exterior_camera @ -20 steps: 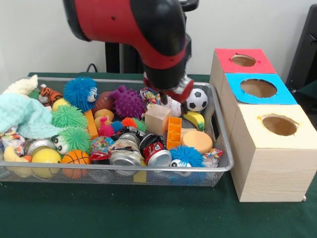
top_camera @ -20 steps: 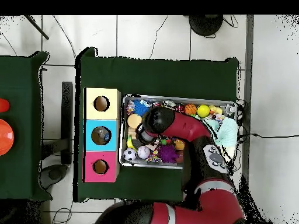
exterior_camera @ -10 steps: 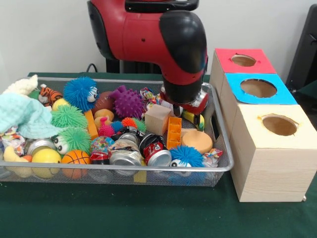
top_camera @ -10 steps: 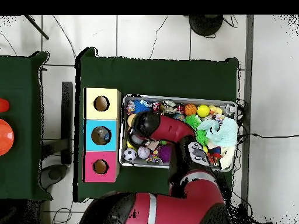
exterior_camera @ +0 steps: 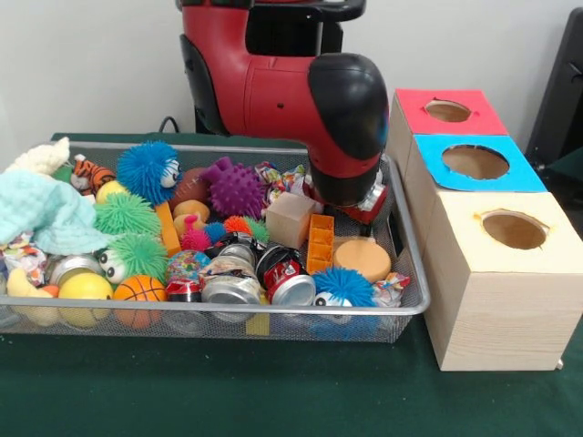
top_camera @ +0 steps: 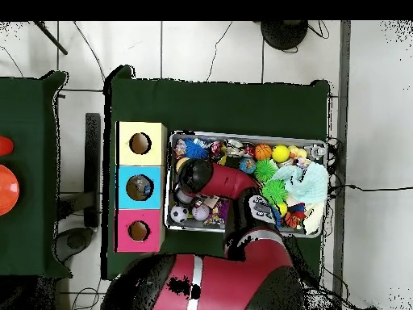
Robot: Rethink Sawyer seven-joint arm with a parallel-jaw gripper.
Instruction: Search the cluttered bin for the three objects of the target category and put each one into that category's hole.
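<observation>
The bin is a silver wire mesh basket full of toys, balls and cans; it also shows in the overhead view. My gripper hangs under the red and black arm, low over the bin's right end, behind an orange block and beside a wooden cube. One of its tips shows below the arm. In the overhead view the arm's head covers the gripper near the boxes' side of the bin. A soccer ball and a baseball lie beside it.
Three wooden boxes with holes stand right of the bin: red top, blue top, cream top. In the bin lie cans, a purple spiky ball, a basketball and a light blue cloth.
The arm has swung toward the bin's end by the boxes and come lower. It now hides the soccer ball and banana in the front view.
</observation>
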